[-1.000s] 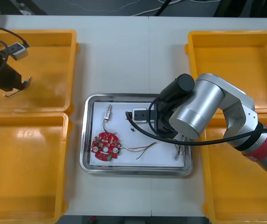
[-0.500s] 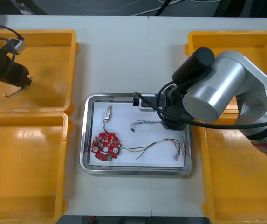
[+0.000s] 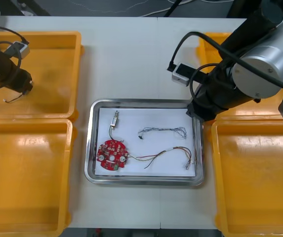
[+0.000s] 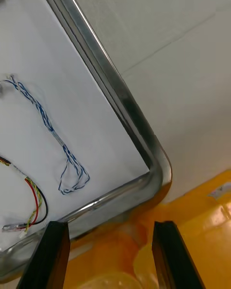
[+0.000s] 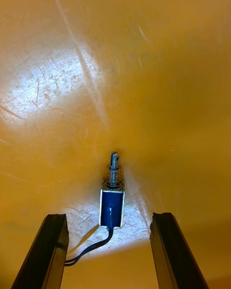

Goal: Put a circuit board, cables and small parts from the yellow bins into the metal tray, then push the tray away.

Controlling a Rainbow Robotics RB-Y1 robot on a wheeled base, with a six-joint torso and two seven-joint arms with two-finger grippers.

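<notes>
Small metal part [image 5: 112, 207]: lies on the floor of the far left yellow bin [image 3: 57, 54]. Its long axis runs straight away from the fingers, rod end pointing away, black leads trailing back.
Left end effector [image 5: 108, 216]: fingers apart, one on each side of that part (a gap on both sides).
Right end effector [image 4: 110, 223]: fingers apart and empty, above the far right corner of the tray [image 3: 89, 143].
Blue and white cable [image 3: 162, 132]: lies in the tray, stretched left to right.
Change: half a second ago the right arm covered the cable's right end. It has since pulled back toward the right side of the counter [image 3: 131, 59], and the whole cable shows.
</notes>
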